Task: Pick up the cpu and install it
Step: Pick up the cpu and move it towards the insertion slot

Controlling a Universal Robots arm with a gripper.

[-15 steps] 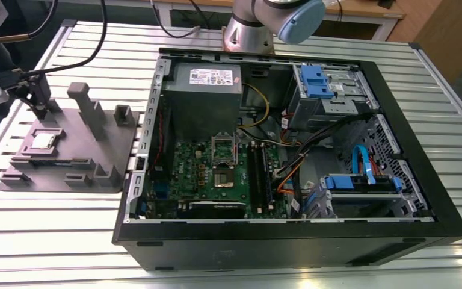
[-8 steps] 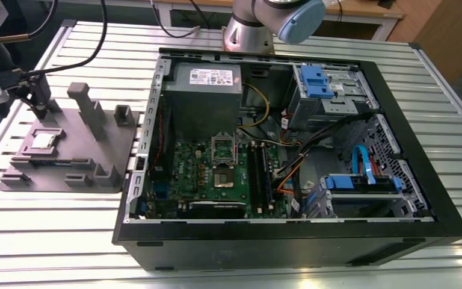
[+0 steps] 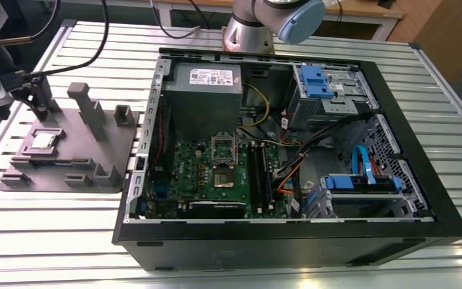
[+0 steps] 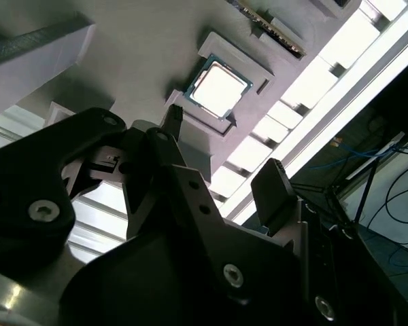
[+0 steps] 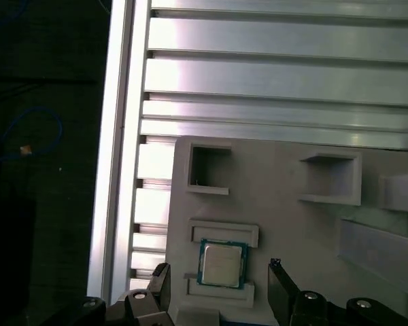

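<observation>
**CPU in its tray recess, open gripper above it**

Exterior view: a grey fixture plate (image 3: 79,153) lies on the slatted metal table (image 3: 55,241) at the exterior view's left, just beside an open black computer case (image 3: 295,247); the cpu (image 3: 43,140) sits flat in a square recess of that plate, well apart from the motherboard (image 3: 207,174) inside the case; the case also holds a grey metal box (image 3: 203,90) and blue drive brackets (image 3: 315,81); the arm (image 3: 255,27) rises from the table beyond the case.

Second wrist view: the cpu (image 4: 217,88) shows a bright silver top with a thin darker edge, seated square in its recess; the gripper (image 4: 224,146) hangs above the plate (image 4: 143,54), tilted, its jaws spread wide and holding nothing.

First wrist view: the cpu (image 5: 222,263) lies in its framed pocket on the plate (image 5: 272,183); other pockets of the plate are bare; the gripper (image 5: 219,266) is over it, one black finger (image 5: 162,285) to each side, neither touching the chip.
</observation>
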